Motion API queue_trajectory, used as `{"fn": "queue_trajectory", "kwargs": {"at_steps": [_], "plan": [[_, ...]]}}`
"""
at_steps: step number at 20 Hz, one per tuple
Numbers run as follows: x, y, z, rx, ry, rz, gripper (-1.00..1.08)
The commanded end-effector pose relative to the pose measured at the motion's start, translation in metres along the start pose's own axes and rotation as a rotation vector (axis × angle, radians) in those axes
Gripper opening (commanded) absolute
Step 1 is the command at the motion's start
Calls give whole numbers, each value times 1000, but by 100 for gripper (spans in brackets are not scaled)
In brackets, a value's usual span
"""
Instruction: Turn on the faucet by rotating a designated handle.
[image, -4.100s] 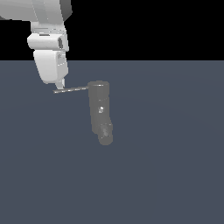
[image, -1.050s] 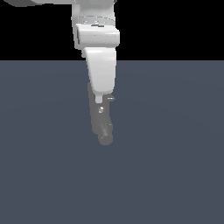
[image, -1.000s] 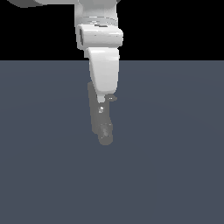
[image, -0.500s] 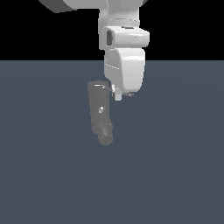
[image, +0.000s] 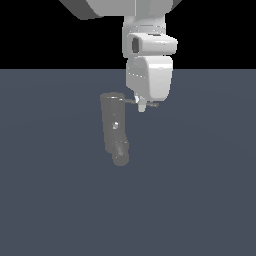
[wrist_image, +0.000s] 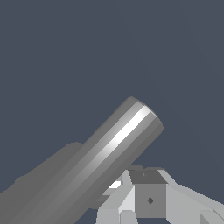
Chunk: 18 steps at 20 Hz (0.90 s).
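Going from the exterior view's left, we first meet the dull grey upright cylindrical faucet (image: 114, 125), leaning slightly, with its stubby round spout (image: 120, 156) at the lower end. It stands just beside the white claw (image: 142, 107), on the side toward the exterior view's left, and reaches well below it. From the cylinder's top a thin, straight, light-grey metal rod handle (image: 131, 101) sticks out sideways toward the exterior view's right, passing behind or through the claw tip, with its far end showing just past the claw on the other side.

We cannot tell how far the claw is parted or whether it pinches the rod: in the exterior view the white body hides the fingertips, and the wrist view shows the rod (wrist_image: 105, 162) close against the claw's blocky white and grey parts (wrist_image: 148, 199).

We judge the faucet to be rigid metal, fixed in place, with only the rod free to swing about the cylinder's axis. The rod looks thin, smooth and likely slippery, so a push against its side seems safer than a pinch. Contact near its outer end would give the most leverage.
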<state>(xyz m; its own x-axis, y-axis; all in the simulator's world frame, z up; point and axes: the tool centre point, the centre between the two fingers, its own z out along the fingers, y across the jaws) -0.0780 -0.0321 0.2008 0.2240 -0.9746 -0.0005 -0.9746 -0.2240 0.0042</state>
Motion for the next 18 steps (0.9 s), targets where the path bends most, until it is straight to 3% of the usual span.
{"fn": "queue_trajectory", "kwargs": {"at_steps": [1,18], "plan": [[10,-8,0,4,0,5,-100],[59,-48,0,4,1,20,-100]]}}
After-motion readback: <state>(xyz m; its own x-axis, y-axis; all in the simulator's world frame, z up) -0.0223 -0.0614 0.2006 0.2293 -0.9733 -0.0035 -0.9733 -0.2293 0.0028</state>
